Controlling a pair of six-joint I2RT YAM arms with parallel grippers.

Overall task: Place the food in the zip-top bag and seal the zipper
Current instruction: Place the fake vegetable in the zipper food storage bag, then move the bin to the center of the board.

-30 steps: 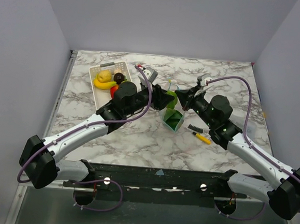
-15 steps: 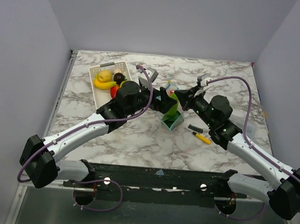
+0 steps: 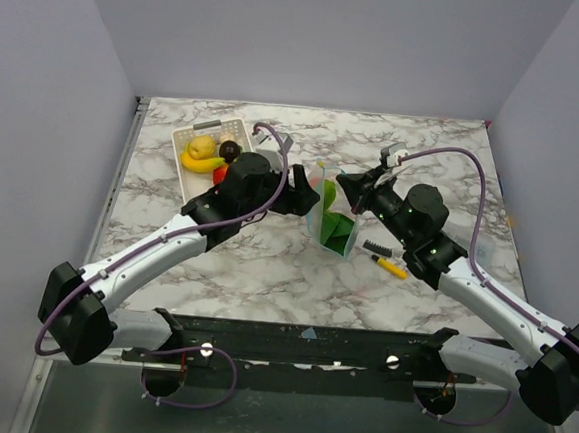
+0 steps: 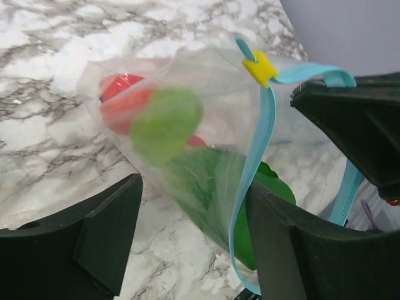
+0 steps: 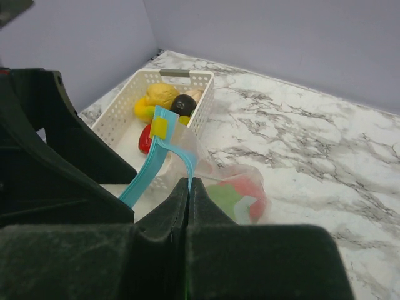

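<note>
currently, right gripper (image 5: 189,184) clamped on the zipper (image 5: 150,164), apparently suspending the zip-top bag (image 4: 206,69) so food (image 4: 165,125) settles; left gripper (image 4: 190,187) spread astride it, gripping nothing.

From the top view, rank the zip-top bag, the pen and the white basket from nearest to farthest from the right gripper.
1. The zip-top bag: pinched at its mouth by the right gripper.
2. The yellow-and-black pen: lying to the right, lower in this view.
3. The white basket: far off to the left.
</note>
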